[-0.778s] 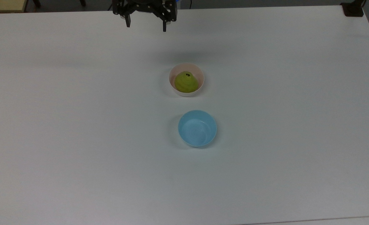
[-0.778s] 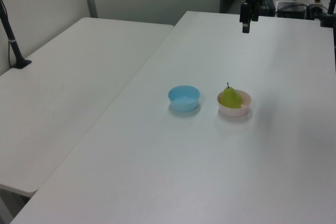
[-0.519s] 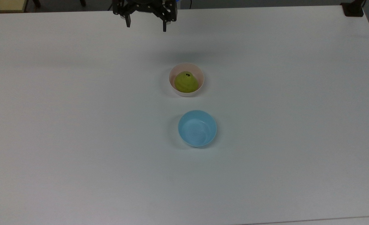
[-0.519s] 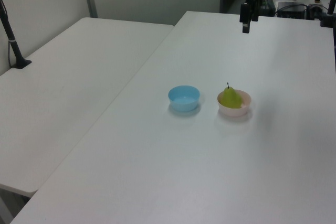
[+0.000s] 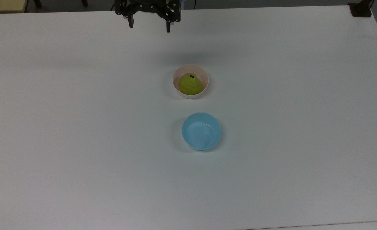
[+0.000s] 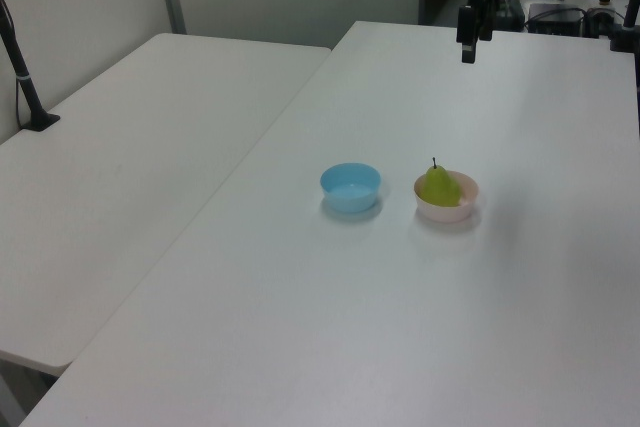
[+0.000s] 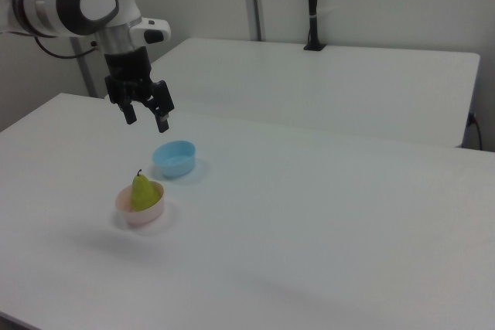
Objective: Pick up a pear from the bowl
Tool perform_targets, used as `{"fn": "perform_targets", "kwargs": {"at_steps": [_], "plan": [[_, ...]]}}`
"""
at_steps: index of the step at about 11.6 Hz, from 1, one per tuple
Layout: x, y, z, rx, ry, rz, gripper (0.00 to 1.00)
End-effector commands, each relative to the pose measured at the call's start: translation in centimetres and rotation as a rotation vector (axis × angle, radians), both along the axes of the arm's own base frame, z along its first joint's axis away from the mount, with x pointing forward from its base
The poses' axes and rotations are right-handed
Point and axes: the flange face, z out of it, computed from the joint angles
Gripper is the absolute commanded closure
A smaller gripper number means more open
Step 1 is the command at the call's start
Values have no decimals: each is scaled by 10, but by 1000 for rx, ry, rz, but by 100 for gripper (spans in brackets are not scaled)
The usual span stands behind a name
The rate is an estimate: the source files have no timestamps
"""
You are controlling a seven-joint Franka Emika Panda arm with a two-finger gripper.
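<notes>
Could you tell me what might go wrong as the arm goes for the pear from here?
1. The pear nearly fills the pink bowl, so the open claw has little room beside it; a finger may catch the rim and tip or drag the bowl.
2. The pear stands upright with a thin stem on top; a descent slightly off centre could knock it over.
3. The blue bowl sits close by and could be bumped.

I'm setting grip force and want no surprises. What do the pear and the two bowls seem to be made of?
The pear: yellow-green, matte, evenly coloured skin with a dark stem; real or imitation fruit cannot be told. The pink bowl holding it: thin even wall, smooth dull finish, probably plastic. The light blue bowl: same thin moulded look with faint glossy highlights inside, likely plastic too.
</notes>
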Motion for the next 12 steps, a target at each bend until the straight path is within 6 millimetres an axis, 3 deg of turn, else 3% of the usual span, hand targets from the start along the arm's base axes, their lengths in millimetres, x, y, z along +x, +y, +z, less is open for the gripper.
{"fn": "perform_targets", "kwargs": {"at_steps": [1,5,7,12], "plan": [[-7,14,3,14,7,29,0],[-13,69,2,16,5,121,0],[-11,95,-11,13,2,179,0],[8,110,-91,0,68,310,0]]}}
